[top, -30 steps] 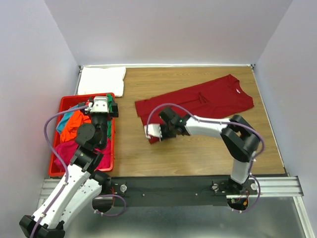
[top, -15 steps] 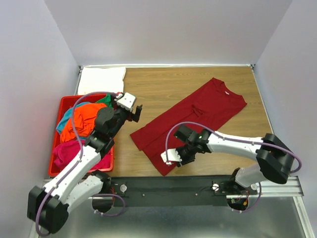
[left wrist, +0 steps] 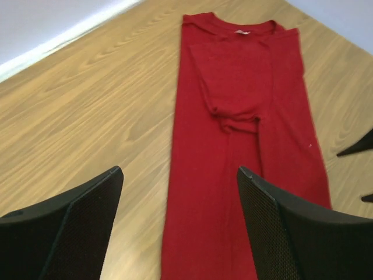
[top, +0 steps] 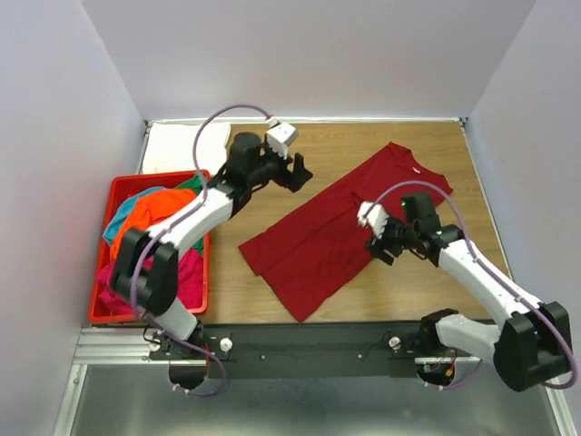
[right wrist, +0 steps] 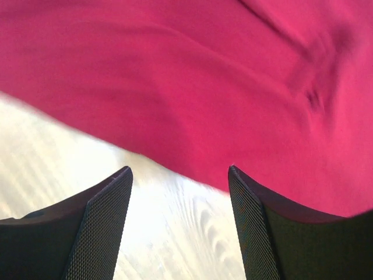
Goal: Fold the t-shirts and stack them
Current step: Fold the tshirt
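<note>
Left gripper (left wrist: 179,175) and right gripper (right wrist: 180,172) gape empty, dark red t-shirt (left wrist: 233,116) ahead of both; only overhead shows the red bin (top: 118,320).

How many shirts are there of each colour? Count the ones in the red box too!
Dark red shirt: 1
White shirt: 1
Orange shirt: 1
Pink shirt: 1
Teal shirt: 1
Green shirt: 1
Total: 6 showing; the heap in the red bin could hide more.
</note>
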`<state>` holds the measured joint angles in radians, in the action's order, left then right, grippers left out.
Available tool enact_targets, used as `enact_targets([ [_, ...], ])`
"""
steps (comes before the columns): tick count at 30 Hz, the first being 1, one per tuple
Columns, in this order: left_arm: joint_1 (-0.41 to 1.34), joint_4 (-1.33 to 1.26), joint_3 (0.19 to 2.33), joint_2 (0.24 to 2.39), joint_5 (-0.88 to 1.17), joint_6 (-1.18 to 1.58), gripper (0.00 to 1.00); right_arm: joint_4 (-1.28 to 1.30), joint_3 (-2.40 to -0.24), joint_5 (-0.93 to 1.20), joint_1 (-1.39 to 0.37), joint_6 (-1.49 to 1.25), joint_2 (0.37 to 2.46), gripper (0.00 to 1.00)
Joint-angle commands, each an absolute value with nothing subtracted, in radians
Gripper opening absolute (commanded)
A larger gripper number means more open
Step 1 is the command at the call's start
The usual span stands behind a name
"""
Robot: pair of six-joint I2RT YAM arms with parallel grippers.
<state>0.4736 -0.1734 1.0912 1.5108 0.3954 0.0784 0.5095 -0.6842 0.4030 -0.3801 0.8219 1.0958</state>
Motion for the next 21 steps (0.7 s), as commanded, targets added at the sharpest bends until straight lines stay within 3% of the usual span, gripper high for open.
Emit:
enact_targets([
  [1, 0.477, -0.068, 1.270, 1.742, 0.557, 0.158, 0.81, 0.391, -0.736, 0.357, -0.175, 0.562, 1.136, 0.74],
  [4, 0.479, -0.002, 1.504, 1.934, 0.624, 0.172, 0.75, 0.393, -0.749, 0.344, -0.114, 0.497, 1.175, 0.74],
  [10, 0.505, 0.112, 1.745, 2.196, 0.655, 0.160, 0.72, 0.388, -0.753, 0.301, -0.032, 0.471, 1.177, 0.74],
  [15, 0.511, 0.190, 1.979, 2.365, 0.672, 0.179, 0.58, 0.388, -0.747, 0.319, -0.005, 0.466, 1.149, 0.74],
  [21, 0.512, 0.267, 2.152, 2.528, 0.657, 0.201, 0.56, 0.390, -0.742, 0.334, 0.031, 0.463, 1.140, 0.74],
])
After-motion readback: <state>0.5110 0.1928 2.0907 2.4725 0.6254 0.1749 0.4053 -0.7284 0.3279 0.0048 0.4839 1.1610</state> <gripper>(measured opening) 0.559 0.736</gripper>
